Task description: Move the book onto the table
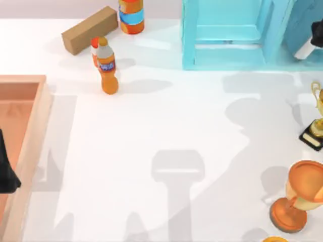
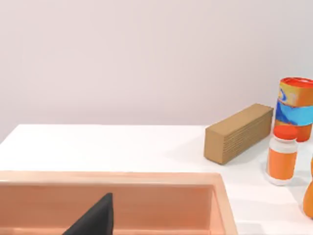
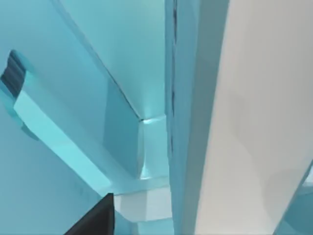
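**While our left arm waits over the tray, our right arm is at the blue shelf**

Seen from above, the white desk [image 1: 166, 121] spreads wide, crossed by soft grey shadows. Our left arm is parked at the left edge, its dark left gripper [image 2: 95, 220] hanging over a wooden tray [image 1: 30, 151] with raised sides. We cannot tell whether that gripper is apart or together.

Toward the far left of the desk lies a brown cardboard box [image 1: 90, 29], set at a slant. Just beside it stands an orange bottle [image 1: 107, 68] with a blue label, and a small orange jar [image 2: 282, 154] with a red cap stands close by. A taller orange and blue canister [image 1: 131, 15] stands behind the box.

A light blue shelf unit [image 1: 237, 35] stands at the far side, right of centre. Our right arm [image 1: 309, 40] is at the shelf's right end. Its wrist camera shows the right gripper [image 3: 95, 220] very close to slanting light blue panels and a broad pale surface. We cannot tell whether this gripper is apart or together, and we cannot tell where the book lies among those panels.

Along the right edge stand a gold trophy [image 1: 317, 118] on a black base and a larger orange trophy [image 1: 298, 196].
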Robot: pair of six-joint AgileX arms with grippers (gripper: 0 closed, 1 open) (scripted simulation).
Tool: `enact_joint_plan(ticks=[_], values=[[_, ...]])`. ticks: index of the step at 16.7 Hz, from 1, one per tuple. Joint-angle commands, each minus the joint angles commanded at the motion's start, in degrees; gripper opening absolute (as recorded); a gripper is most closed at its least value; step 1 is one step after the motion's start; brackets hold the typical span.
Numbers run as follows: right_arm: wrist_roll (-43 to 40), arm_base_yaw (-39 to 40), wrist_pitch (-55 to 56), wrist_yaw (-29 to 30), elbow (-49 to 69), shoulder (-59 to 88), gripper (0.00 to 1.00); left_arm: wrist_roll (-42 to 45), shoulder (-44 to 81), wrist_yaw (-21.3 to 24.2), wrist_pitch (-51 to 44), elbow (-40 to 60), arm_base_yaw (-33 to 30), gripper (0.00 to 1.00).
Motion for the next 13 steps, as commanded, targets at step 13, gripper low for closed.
enact_joint_plan(ticks=[13], values=[[0.7, 1.9, -1.1, 1.9, 11.2, 10.0, 0.77, 0.0, 0.0, 0.0, 0.0, 0.0, 0.0, 1.00]])
